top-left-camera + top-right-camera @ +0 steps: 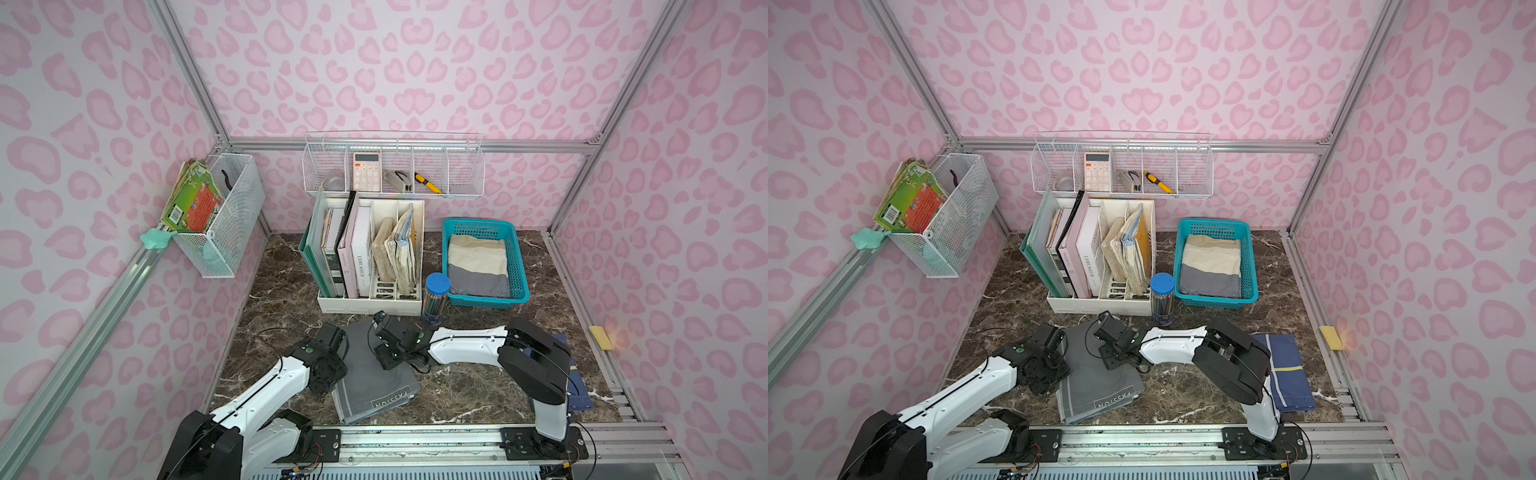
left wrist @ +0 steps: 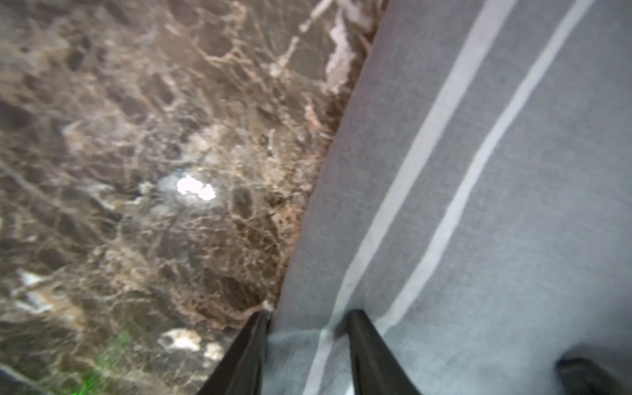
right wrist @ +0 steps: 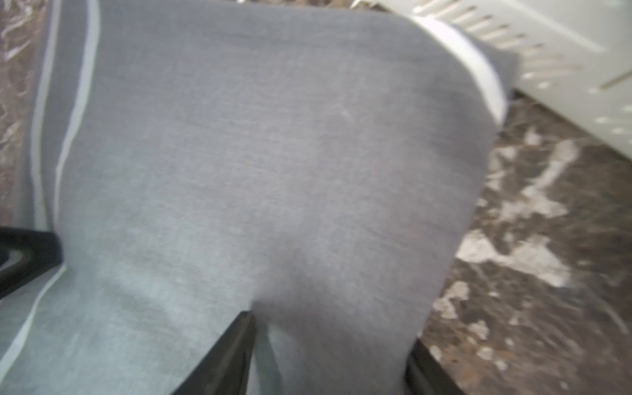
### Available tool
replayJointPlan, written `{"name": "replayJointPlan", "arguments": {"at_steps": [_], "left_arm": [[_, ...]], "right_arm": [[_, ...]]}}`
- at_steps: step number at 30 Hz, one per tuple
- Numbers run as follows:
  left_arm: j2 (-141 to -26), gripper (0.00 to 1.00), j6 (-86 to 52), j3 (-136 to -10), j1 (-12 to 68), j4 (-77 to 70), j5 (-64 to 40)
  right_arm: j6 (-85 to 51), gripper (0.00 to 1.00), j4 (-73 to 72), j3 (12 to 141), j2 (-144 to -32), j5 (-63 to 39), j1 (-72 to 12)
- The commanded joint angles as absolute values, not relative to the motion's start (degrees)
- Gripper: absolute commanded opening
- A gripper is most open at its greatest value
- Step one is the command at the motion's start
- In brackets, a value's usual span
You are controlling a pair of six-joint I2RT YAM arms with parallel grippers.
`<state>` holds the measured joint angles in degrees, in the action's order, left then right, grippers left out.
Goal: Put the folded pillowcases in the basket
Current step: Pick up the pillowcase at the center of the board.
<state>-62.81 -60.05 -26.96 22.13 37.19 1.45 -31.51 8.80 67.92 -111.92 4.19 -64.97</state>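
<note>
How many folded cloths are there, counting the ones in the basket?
4: grey pillowcase at front centre; navy cloth under the right arm; cream cloth and grey cloth in the teal basket, where more may be hidden.

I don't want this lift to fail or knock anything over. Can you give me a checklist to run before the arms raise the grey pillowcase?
1. Left gripper on the pillowcase: the fingers straddle its edge. Firm hold: cannot tell.
2. Right gripper on it: cloth lies between the fingers. Firm hold: cannot tell.
3. Fold intact: ok. It lies flat and stacked on the table.
4. Room in the basket: ok. Folded cloths already cover its floor, so the pillowcase would go on top.
5. Path to the basket: not ok. The blue pencil tube stands upright in between, so it probably needs lifting over.
</note>
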Motion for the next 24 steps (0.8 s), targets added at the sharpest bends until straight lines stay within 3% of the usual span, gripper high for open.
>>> {"name": "replayJointPlan", "arguments": {"at_steps": [1,13,17,24], "left_arm": [[-63.4,0.38,-59.8,-25.9,22.2,33.9,-4.3],[-58.6,0.11,-57.9,-26.5,22.3,35.0,-4.6],[-54.3,0.05,-57.1,-27.2,22.3,37.4,-3.6],[-43.1,0.00,-54.0,-31.4,22.3,43.9,-0.8]], "right_arm": [[-31.5,0.49,11.0,68.6,-112.2,2.0,-65.9],[-31.0,0.08,9.4,67.8,-107.6,5.3,-67.3],[-30.3,0.00,8.5,67.0,-105.0,7.4,-68.3],[-27.8,0.00,8.5,66.8,-98.4,13.8,-70.5]]}}
